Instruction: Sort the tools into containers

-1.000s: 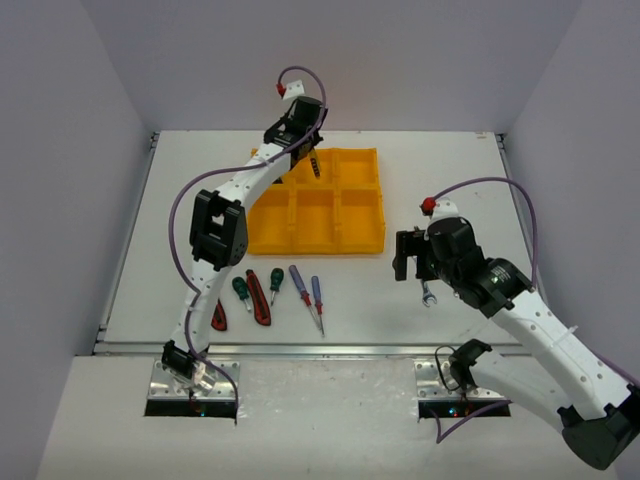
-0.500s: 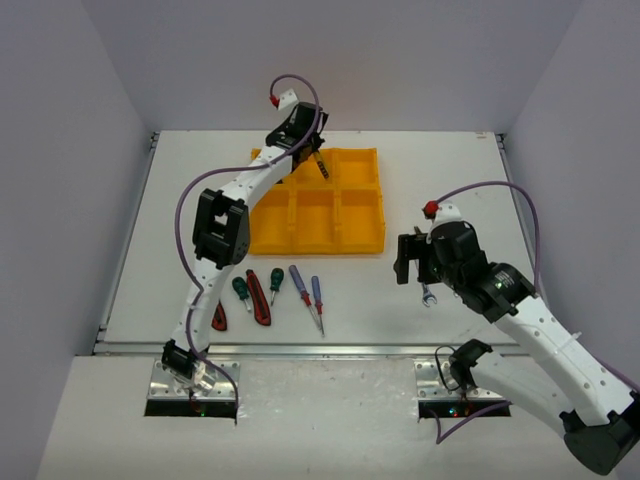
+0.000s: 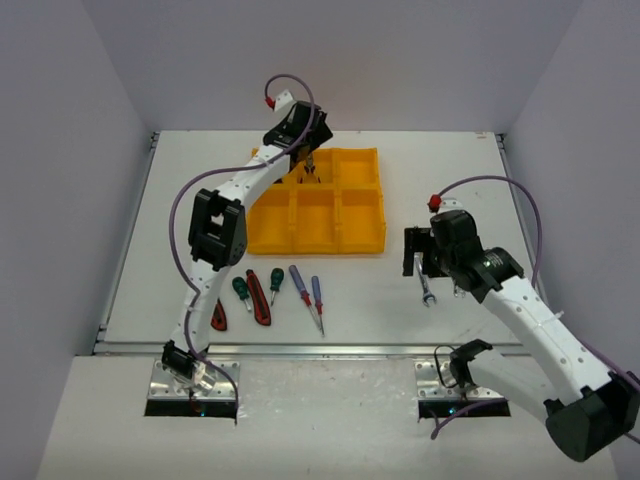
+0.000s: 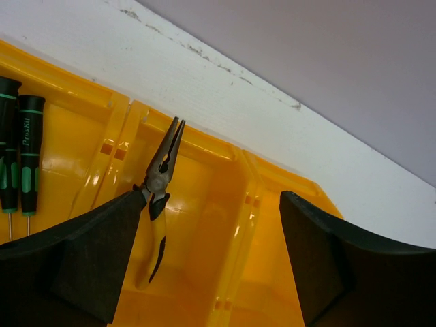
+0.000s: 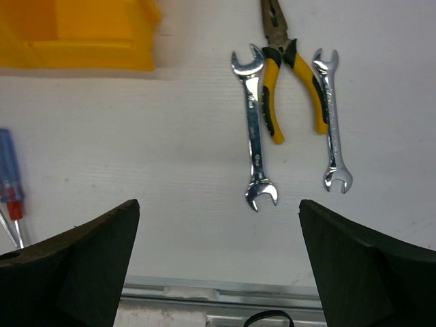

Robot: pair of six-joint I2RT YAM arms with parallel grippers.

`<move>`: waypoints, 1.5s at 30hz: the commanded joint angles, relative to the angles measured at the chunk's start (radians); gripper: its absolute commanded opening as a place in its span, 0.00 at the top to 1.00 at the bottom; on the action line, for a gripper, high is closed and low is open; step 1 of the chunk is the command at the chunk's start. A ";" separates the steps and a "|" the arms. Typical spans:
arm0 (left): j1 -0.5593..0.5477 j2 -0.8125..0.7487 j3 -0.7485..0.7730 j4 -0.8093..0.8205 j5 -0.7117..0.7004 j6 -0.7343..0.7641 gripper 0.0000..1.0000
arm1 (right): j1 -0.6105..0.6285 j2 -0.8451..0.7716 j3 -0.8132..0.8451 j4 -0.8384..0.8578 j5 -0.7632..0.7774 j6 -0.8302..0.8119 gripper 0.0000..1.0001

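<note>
Since a second ago the left gripper (image 4: 208,262) has let go: its jaws, then closed on the pliers (image 4: 158,197) above the yellow tray (image 3: 362,243), now stand apart with nothing between them. The pliers lie in the middle compartment of the tray's far row, close to its left wall, nose toward the far rim. Three dark green drivers (image 4: 20,153) lie in the compartment to the left.

The right gripper (image 5: 218,266) hangs with its jaws wide and empty over the bare table (image 3: 450,180), right of the tray. Below it two wrenches (image 5: 255,136) lie side by side with a second pair of pliers (image 5: 286,75) between them.

The table is white and matt, with a metal rail (image 3: 330,349) along its near edge. Pale grey-lilac walls (image 3: 400,60) close it in at the back and both sides. Near the front left, two green screwdrivers (image 3: 240,290), two red-black knives (image 3: 259,297) and two purple screwdrivers (image 3: 300,283) lie well apart from the tray.
</note>
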 commanded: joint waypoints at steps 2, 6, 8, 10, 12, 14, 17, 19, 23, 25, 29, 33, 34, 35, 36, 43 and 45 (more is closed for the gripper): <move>0.004 -0.318 -0.054 0.046 0.017 0.033 0.14 | -0.151 0.125 0.055 0.046 -0.097 -0.057 0.01; 0.000 -0.647 -0.337 0.075 0.065 0.080 0.01 | -0.157 0.230 0.106 0.035 -0.014 -0.124 0.08; -0.006 -0.802 -0.518 0.110 0.099 0.089 0.00 | -0.162 0.287 0.130 0.030 0.002 -0.154 0.25; -0.011 -0.965 -0.716 0.154 0.132 0.081 0.00 | -0.172 0.347 0.152 0.024 0.023 -0.186 0.42; -0.019 -1.127 -0.927 0.217 0.158 0.069 0.00 | -0.175 0.404 0.169 0.025 0.002 -0.214 0.48; -0.019 -1.206 -1.066 0.237 0.190 0.063 0.00 | -0.190 0.450 0.186 0.029 0.011 -0.241 0.54; -0.020 -1.299 -1.140 0.180 0.258 0.077 0.00 | -0.234 0.542 0.217 0.053 -0.036 -0.269 0.61; -0.020 -1.330 -1.156 0.155 0.295 0.108 0.00 | -0.253 0.603 0.222 0.085 -0.064 -0.277 0.62; -0.020 -1.409 -1.157 0.063 0.273 0.166 0.00 | -0.272 0.694 0.234 0.113 -0.103 -0.280 0.68; -0.020 -1.439 -1.146 0.035 0.253 0.196 0.00 | -0.281 0.723 0.236 0.126 -0.116 -0.281 0.69; -0.020 -1.476 -1.123 -0.026 0.192 0.249 0.00 | -0.296 0.800 0.238 0.151 -0.136 -0.282 0.72; -0.020 -1.490 -1.161 -0.045 0.150 0.273 0.00 | -0.297 0.854 0.216 0.185 -0.171 -0.269 0.72; -0.020 -1.488 -1.175 -0.044 0.151 0.274 0.00 | -0.298 0.868 0.212 0.189 -0.171 -0.268 0.73; -0.020 -1.485 -1.188 -0.042 0.154 0.273 0.00 | -0.300 0.881 0.209 0.193 -0.170 -0.266 0.76; -0.020 -1.480 -1.198 -0.040 0.162 0.272 0.00 | -0.300 0.887 0.204 0.196 -0.163 -0.265 0.82; -0.020 -1.452 -1.255 0.005 0.247 0.264 0.00 | -0.300 0.828 0.174 0.216 -0.160 -0.242 1.00; -0.020 -1.435 -1.261 0.030 0.306 0.257 0.00 | -0.300 0.787 0.171 0.215 -0.184 -0.241 1.00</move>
